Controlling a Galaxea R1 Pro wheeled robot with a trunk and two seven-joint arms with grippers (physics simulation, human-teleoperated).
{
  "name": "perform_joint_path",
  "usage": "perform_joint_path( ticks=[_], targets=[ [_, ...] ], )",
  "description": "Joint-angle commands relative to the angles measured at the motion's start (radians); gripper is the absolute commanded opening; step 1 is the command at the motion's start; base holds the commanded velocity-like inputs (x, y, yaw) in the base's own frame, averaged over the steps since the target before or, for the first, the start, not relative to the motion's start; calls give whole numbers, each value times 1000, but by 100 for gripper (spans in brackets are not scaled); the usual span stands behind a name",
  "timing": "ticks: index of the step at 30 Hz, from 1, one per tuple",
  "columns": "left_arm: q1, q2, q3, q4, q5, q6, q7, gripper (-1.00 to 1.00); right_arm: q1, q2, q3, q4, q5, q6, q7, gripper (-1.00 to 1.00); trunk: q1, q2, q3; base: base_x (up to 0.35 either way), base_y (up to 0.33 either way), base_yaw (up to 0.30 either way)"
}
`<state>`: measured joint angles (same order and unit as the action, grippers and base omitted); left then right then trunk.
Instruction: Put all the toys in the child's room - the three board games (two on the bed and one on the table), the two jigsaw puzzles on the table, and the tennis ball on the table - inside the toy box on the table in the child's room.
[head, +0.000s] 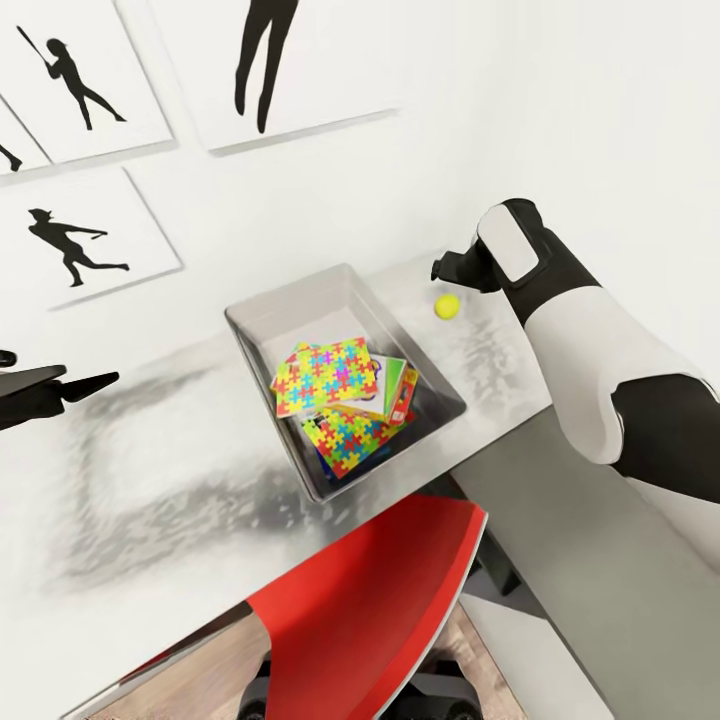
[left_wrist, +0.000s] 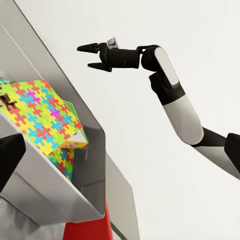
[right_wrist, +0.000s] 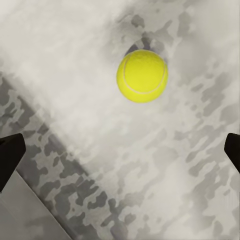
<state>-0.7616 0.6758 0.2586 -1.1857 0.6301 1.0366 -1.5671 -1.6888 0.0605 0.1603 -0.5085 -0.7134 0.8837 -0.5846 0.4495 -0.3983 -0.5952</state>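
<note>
Head view shows puzzles (head: 326, 377) and games (head: 398, 388) already in the toy box (head: 300, 305). Only the tennis ball (head: 447, 305) remains, just below the right gripper (head: 447, 268), which is wide open and empty.

White, rounded shells cover the right arm (head: 590, 350), broken by black joint bands; behind its black gripper (left_wrist: 96, 56) sits a black wrist with a white panel

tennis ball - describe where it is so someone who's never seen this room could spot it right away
Find the white table against the wall with the baseball silhouette pictures, then the grey toy box holding colourful puzzles. The tennis ball lies on the tabletop beside the box, below the open right gripper. It is the only small, round, yellow-green thing there.
</note>
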Motion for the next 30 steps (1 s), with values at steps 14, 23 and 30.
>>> perform_joint_path(
  ticks=[14,23,30],
  targets=[
    [0,1,20,0,2,11,-4,100,-2,-1,5,-1,-9,1,-9,100,0,-2,-24,0,0,0],
    [0,1,21,0,2,11,-4,100,-2,-1,5,-1,-9,0,-9,100,0,-2,-39,0,0,0],
    [-1,1,21,0,2,11,-4,100,-2,-1,5,-1,-9,-2,-9,100,0,-2,-51,0,0,0]
  ],
)
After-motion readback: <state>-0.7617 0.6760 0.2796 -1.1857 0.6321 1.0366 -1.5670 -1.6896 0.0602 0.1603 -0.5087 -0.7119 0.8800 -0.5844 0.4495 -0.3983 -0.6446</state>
